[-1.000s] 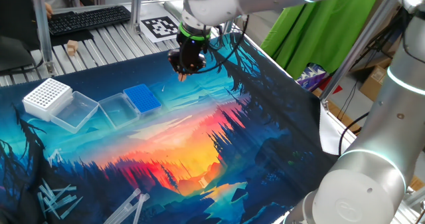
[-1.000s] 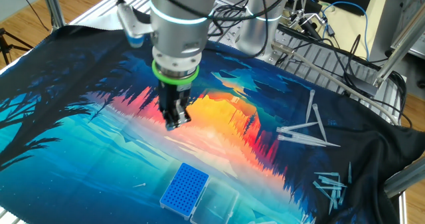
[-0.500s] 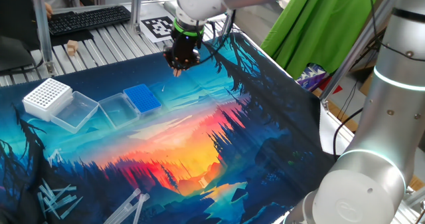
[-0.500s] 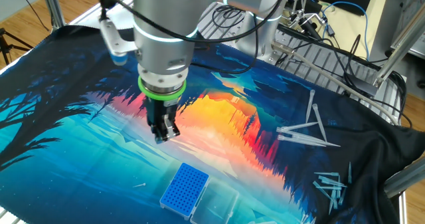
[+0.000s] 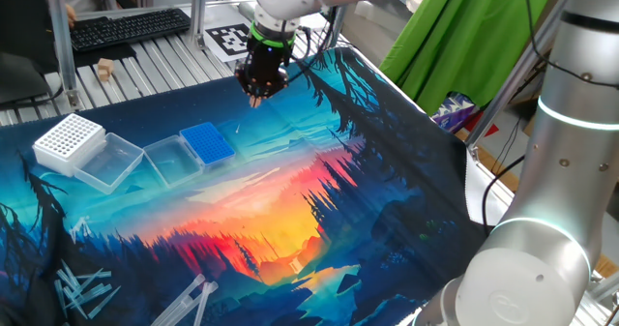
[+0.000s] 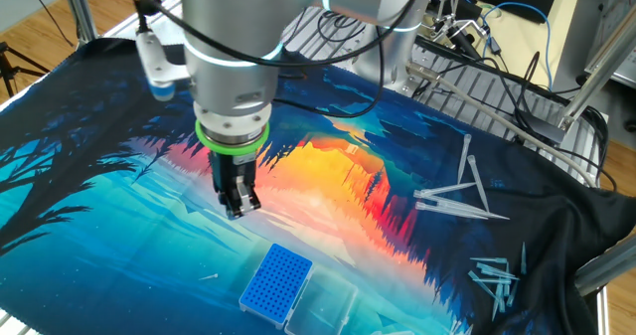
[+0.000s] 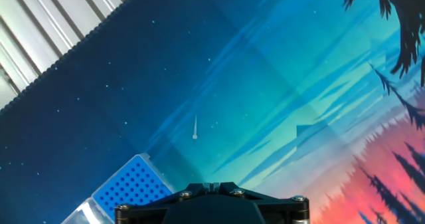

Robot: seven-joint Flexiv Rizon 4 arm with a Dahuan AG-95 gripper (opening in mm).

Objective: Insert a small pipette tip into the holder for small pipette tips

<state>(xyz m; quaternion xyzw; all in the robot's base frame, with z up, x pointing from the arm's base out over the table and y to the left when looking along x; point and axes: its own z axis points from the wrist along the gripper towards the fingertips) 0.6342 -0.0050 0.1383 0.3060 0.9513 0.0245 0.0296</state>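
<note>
While the small pipette tip lies loose on the printed mat, the claw hangs above the desk with its jaws pressed together and nothing between them. In the hand view the tip is a thin pale sliver lying flat, pointing roughly toward 12 o'clock, with the holder for small pipette tips off at about 7 o'clock from it, near but not touching. From the other fixed view the same tip shows as a faint fleck at 9 o'clock of the blue holder, with the claw above and at about 11 o'clock of the holder.

The claw points straight down, which suits a top pick of something so slim, and the hand camera already has the tip near the centre of its view, so this looks like lining up for the grasp. The jaws would have to spread before descending. The longer clear tips sit well apart at 3 o'clock, out of the way.
</note>
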